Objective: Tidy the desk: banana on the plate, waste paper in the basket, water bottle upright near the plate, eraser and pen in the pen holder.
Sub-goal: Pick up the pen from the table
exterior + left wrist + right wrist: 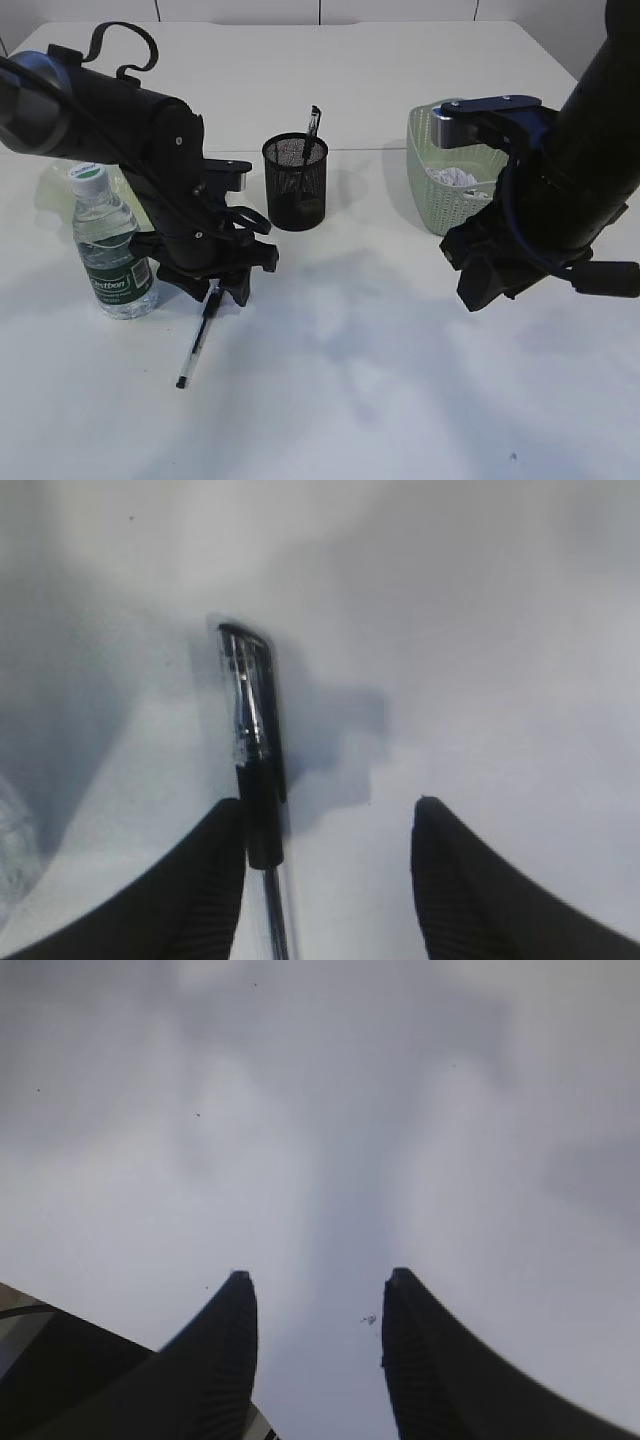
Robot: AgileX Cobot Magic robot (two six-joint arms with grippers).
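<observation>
On the near left of the white surface [400, 400], the left tool [330, 855] stands released over a black pen [252, 740], one finger touching its barrel. Pen pickup looks to be in hand; next, clench and carry it to the mesh pen holder [295, 182] farther right. The right tool [315, 1345] hangs released, empty. Little of the room shows.

My arms [120, 110] are matte black with looping cables, and my fingers [190, 880] are black (finely ribbed).
</observation>
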